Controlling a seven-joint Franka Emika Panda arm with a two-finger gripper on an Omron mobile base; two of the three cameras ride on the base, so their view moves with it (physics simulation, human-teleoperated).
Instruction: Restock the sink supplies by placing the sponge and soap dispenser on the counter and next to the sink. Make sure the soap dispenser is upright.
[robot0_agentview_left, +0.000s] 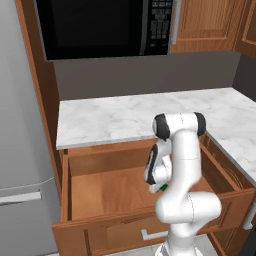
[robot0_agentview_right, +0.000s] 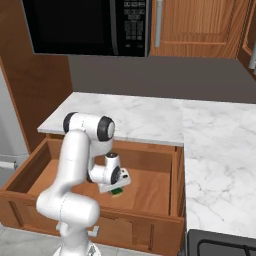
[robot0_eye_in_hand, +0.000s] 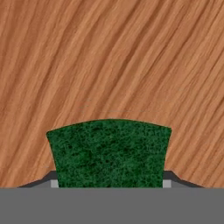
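White marble worktop (robot0_agentview_left: 110, 117) lies bare in the left base view, so nothing is restocked yet; below, a green speck of one sponge (robot0_agentview_left: 162, 188) shows under the hand in the open drawer (robot0_agentview_left: 100, 192). Right base view: pincer (robot0_agentview_right: 116, 191) low over the drawer floor. Hand view: fingertips (robot0_eye_in_hand: 54, 180) clamp the sponge's sides, grasping it.

Open wooden drawer (robot0_agentview_left: 80, 190) below a black microwave (robot0_agentview_left: 100, 25), perhaps a fridge (robot0_agentview_left: 20, 150) leftward.
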